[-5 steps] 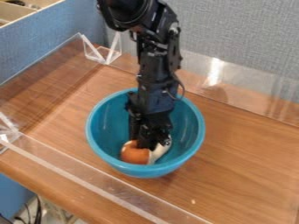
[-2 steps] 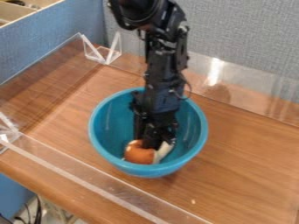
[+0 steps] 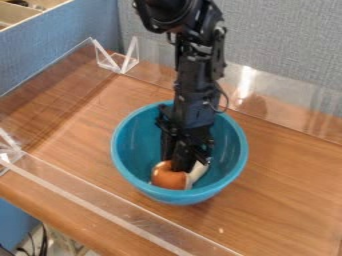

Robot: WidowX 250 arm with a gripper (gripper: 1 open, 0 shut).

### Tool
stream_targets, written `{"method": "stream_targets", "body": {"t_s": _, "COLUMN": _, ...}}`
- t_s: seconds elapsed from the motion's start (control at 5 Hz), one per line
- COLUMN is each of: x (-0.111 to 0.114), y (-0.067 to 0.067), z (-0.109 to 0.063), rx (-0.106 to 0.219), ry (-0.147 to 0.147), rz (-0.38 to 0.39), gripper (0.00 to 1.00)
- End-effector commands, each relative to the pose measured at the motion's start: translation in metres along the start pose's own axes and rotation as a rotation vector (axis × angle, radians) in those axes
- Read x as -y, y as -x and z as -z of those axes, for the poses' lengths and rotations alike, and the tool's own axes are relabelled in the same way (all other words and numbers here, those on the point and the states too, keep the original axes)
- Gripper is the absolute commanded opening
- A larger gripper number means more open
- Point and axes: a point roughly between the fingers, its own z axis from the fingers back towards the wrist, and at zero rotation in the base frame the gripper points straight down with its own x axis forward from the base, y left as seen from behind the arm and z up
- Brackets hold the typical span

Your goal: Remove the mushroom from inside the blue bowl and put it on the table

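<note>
The blue bowl point(image 3: 138, 150) sits in the middle of the wood-grain table point(image 3: 74, 115). The black arm reaches steeply down into it. Inside the bowl, near its front wall, the mushroom point(image 3: 167, 177) shows its orange-brown cap with a bit of white stem to the right. The gripper point(image 3: 187, 166) is low in the bowl with its dark fingers closed on the mushroom from behind and above. The fingertips are partly hidden by the cap and the bowl's shadow.
Low clear acrylic walls edge the table at the front point(image 3: 94, 205) and the back right point(image 3: 287, 95). A small clear stand point(image 3: 118, 58) is at the back left corner. A blue panel point(image 3: 47, 45) rises beyond the left side.
The arm, the mushroom and the bowl have all shifted a little to the right together. The fingers stay closed on the mushroom.
</note>
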Motion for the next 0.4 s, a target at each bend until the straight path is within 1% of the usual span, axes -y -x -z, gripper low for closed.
{"method": "stream_targets", "body": {"t_s": 0.0, "x": -0.008, "y": 0.001, "z": -0.029, "rx": 0.075, "ry": -0.024, "rz": -0.031, "gripper": 0.0}}
{"method": "stream_targets", "body": {"t_s": 0.2, "x": -0.005, "y": 0.0, "z": -0.041, "rx": 0.092, "ry": -0.017, "rz": -0.067, "gripper": 0.0}}
